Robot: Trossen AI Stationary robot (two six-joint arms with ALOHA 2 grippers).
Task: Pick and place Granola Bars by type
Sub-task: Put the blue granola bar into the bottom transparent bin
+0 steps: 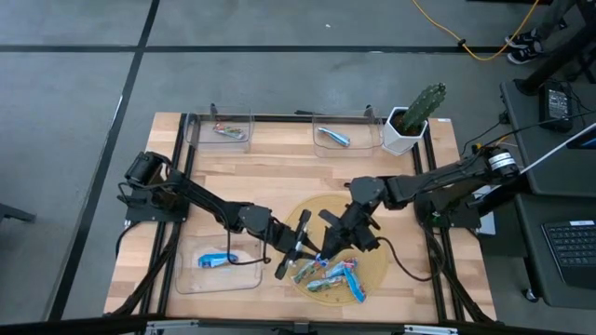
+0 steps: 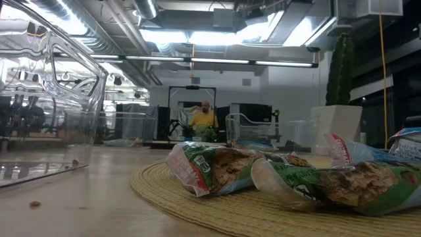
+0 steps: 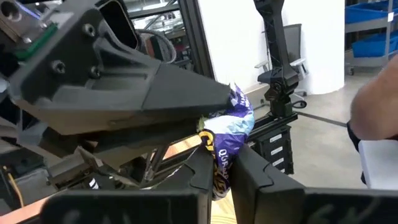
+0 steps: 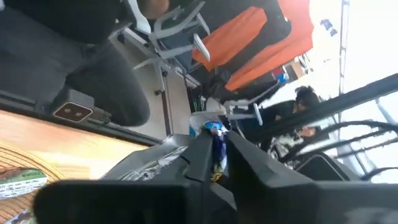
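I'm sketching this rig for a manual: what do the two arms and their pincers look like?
Both arms are dark, nearly black, jointed links with black cables trailing from them. The left pincer and right pincer each end in two flat, blocky dark fingers. No markings are legible.

A heap of Granola Bars [image 1: 331, 275] lies on the round mat [image 1: 377, 270]; left of the mat, a tray [image 1: 186, 279] holds seemingly one bar [image 1: 215, 260].

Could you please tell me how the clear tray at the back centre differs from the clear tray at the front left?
The clear plastic tray at back centre holds a light blue-wrapped bar; the clear plastic tray at front left holds a bright blue bar. The first sits at the far edge, the second at the near edge. Both hold one bar.
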